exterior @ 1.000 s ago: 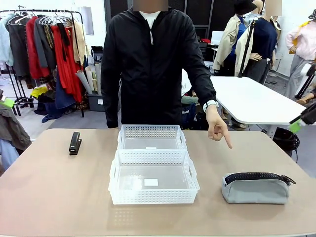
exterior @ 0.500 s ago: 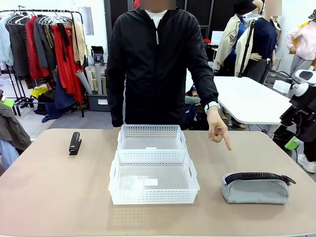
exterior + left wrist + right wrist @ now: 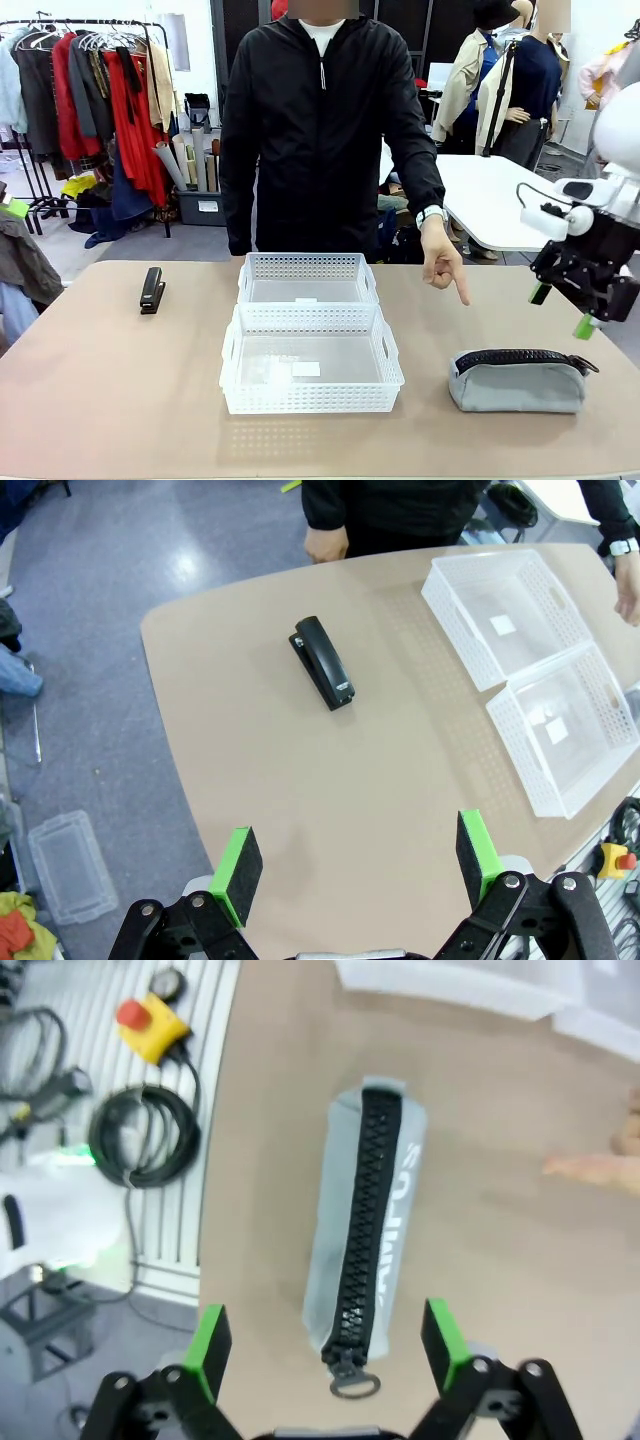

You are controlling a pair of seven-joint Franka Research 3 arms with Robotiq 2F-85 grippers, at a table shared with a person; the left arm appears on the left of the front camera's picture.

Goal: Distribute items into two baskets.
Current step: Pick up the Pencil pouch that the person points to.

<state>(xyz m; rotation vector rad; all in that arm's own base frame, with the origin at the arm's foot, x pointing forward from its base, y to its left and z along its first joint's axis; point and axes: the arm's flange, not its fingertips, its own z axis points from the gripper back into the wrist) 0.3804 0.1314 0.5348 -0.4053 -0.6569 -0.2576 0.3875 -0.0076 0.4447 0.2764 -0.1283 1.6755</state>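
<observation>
right jaws hang spread wide above the grey pouch (image 3: pixel 517 382), which lies at the right of the surface (image 3: pixel 120 400); left jaws gape too. the stapler (image 3: pixel 152 289) lies far left, two baskets (image 3: pixel 310 398) touching between.

Tan table (image 3: pixel 100 400), rounded corners, four things on it.

Stapler (image 3: pixel 152 289): black, closed, flat on the far left part, near the far edge, long axis running front to back, well apart from the rest. Far basket (image 3: pixel 307 266) and near basket (image 3: pixel 310 400): white lattice, mid-table, one behind the other, long sides touching, both upright, a white label on each floor. Pouch (image 3: pixel 517 384): grey, on the right near part, long axis left-right, black zipper on top, pull ring at its right end, close to the table's right edge, well apart from the baskets.
</observation>
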